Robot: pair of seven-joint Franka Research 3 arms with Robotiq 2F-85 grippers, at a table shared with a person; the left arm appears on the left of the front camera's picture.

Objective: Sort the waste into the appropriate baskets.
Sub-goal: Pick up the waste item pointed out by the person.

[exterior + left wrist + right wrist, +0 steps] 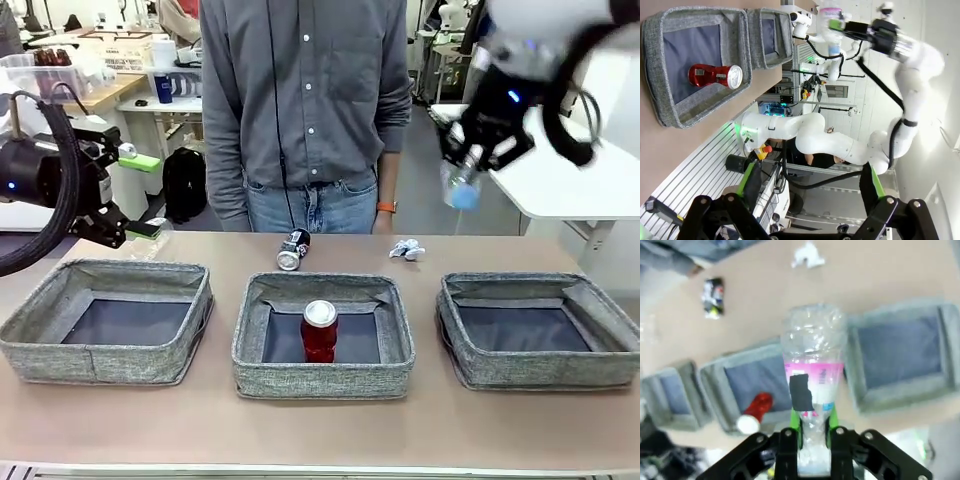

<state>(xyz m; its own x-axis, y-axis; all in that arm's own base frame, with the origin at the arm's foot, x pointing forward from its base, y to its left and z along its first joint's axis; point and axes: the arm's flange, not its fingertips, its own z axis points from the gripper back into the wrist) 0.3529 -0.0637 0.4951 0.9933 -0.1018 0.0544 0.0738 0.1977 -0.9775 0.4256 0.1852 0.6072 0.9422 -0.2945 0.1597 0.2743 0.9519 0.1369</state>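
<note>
Red soda can (320, 332) stands upright; right end effector (476, 160) grips clear plastic bottle (462, 187) pointing downward.

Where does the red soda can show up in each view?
Front view: red can, upright at picture centre, inside the middle basket.
Left wrist view: upper left, top pointing right.
Right wrist view: lower left, beside the bottle.
Shared landmark: the middle basket around it.

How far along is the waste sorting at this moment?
Done: the red soda can stands in the middle basket. In hand: the right gripper holds the clear plastic bottle aloft. Left: the crushed dark can and paper wad lie on the table, unsorted.
</note>
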